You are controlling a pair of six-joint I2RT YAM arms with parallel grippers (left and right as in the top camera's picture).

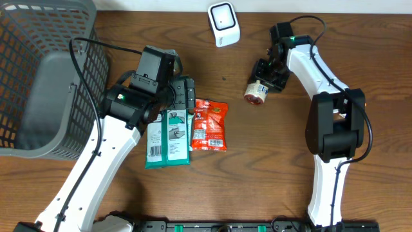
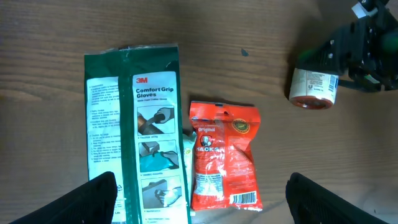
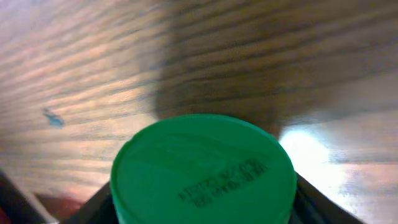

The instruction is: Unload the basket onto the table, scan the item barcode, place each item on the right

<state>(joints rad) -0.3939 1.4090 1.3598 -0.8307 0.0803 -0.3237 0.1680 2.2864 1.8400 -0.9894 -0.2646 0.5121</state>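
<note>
Held tilted at upper right over the wood-grain surface [image 1: 270, 174]: a small round jar [image 1: 257, 91], smooth green lid [image 3: 202, 171], printed label. (Photographer)
And the tools? (Editor)
Right tool [image 1: 264, 80] flanks the lid, gripping the jar; left tool [image 2: 208, 202] gapes wide above glossy packets [image 2: 224, 155]. (Photographer)

Small jar [image 1: 257, 92] held by the right gripper over wooden table [image 1: 270, 167], with white printed label, reddish base and green lid [image 3: 202, 168] bearing a small printed code. White scanner [image 1: 223, 23] with dark-framed window, apart from it, near the far edge.
</note>
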